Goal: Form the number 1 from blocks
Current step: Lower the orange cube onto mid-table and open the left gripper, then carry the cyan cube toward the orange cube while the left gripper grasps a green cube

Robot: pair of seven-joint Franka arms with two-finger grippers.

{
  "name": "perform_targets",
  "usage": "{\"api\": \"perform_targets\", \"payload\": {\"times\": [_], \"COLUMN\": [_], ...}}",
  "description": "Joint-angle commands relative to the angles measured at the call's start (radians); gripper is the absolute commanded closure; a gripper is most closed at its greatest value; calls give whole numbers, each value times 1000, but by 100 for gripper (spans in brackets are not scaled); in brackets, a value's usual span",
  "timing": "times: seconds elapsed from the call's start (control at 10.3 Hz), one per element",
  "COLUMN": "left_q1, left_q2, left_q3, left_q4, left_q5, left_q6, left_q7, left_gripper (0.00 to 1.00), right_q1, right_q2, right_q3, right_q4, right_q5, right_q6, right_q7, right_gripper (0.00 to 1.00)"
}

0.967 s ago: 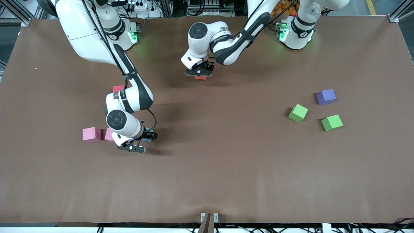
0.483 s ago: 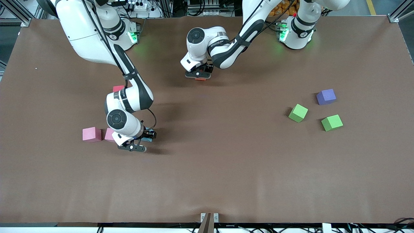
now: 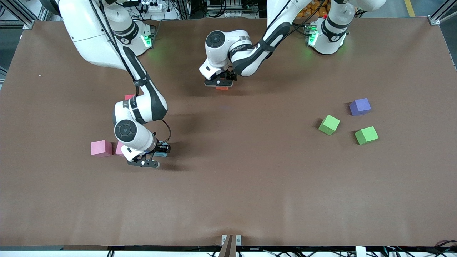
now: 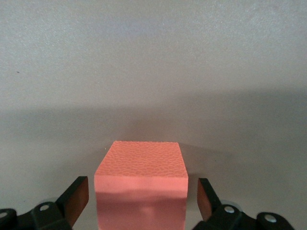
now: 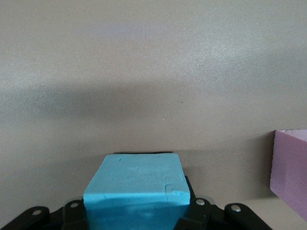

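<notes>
Table [image 3: 250, 185], brown; left gripper [image 4: 143, 203], fingers apart around orange block [image 4: 140, 184] set down mid-table, should lift straight clear; right gripper [image 5: 139, 211], closing on light blue block [image 5: 135, 184], beside pink block [image 5: 291, 167].

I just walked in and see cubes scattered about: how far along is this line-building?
Barely begun. The left gripper stands open around the orange cube, which sits on the table, apparently the first one placed. The right gripper is closing on the light blue cube. Two green cubes and a purple cube lie untouched.
</notes>
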Motion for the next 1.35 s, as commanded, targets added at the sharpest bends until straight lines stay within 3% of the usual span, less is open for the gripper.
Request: {"api": "perform_targets", "payload": {"times": [0.0, 0.39, 0.87, 1.06, 1.26], "left_q1": [-1, 109, 496, 649, 784], "left_q2": [-82, -182, -237, -261, -269], "left_q3": [5, 8, 8, 8, 2], "left_q4": [0, -14, -84, -118, -152], "left_q5": [30, 30, 33, 44, 139], "left_q6": [-100, -177, -178, -178, -174], "left_q7": [-50, -130, -147, -121, -51], "left_gripper": [0, 0, 0, 0, 0], "right_q1": [-14, 27, 163, 228, 327], "right_q2": [-26, -129, -190, -196, -200], "right_q3": [10, 3, -68, -73, -135], "right_q4": [-17, -15, -15, -14, -12], "right_q5": [16, 16, 19, 73, 123], "right_q6": [-14, -85, -120, -120, -119], "right_q7": [-27, -25, 30, 76, 76], "right_gripper": [43, 41, 41, 41, 42]}}
